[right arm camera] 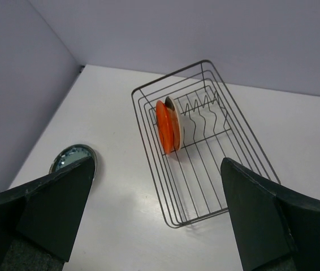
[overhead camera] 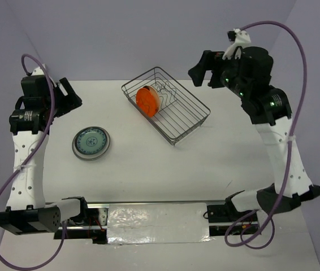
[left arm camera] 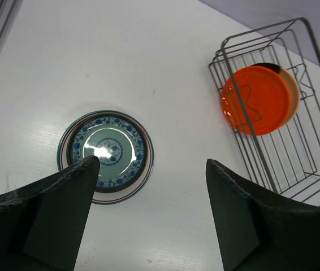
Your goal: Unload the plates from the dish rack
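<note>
Left gripper [left arm camera: 151, 162] is holding its fingers spread, empty, near the blue patterned plate [left arm camera: 107, 152]. Right gripper [right arm camera: 157, 162] is gaping wide, gripping nothing. In the dish rack [right arm camera: 245, 123], the orange-backed plate [right arm camera: 163, 125] is standing upright.

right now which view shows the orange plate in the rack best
Left wrist: the orange plate looms largest there, its back nearly face-on behind the dish rack wires. Right wrist shows it edge-on, upright in the slots; top external shows it small.
</note>
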Controlling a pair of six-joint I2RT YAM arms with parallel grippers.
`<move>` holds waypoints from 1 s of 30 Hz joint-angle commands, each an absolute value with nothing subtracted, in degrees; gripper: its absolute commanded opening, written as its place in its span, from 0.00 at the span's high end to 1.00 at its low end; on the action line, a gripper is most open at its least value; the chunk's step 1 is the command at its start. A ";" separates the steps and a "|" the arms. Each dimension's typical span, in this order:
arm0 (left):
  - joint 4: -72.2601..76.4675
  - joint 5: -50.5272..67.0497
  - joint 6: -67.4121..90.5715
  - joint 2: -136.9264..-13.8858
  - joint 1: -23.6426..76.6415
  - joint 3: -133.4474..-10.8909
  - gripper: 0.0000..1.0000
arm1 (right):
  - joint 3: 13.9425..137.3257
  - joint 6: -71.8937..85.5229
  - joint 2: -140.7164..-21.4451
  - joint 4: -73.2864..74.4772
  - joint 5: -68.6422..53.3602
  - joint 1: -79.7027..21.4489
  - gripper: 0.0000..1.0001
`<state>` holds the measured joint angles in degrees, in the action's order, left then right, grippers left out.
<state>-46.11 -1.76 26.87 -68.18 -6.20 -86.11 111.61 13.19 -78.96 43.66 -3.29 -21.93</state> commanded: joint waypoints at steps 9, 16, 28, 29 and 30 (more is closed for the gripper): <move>-50.89 -8.52 23.20 -69.44 1.76 -96.94 0.12 | 104.33 10.99 -64.43 42.98 5.01 -21.18 0.00; -50.89 -8.70 23.11 -69.43 2.64 -96.86 0.12 | 103.97 11.07 -63.19 44.47 5.10 -21.01 0.00; -50.20 -4.00 33.73 -74.00 -7.88 -82.58 0.06 | 103.80 11.69 -65.21 44.73 0.27 -20.92 0.00; -48.27 4.40 35.32 -73.74 -10.52 -79.31 0.09 | 103.62 11.60 -65.48 44.82 -1.56 -21.00 0.00; -45.73 8.83 38.29 -73.39 -15.51 -76.15 0.11 | 103.45 11.60 -65.39 44.82 -2.19 -21.01 0.00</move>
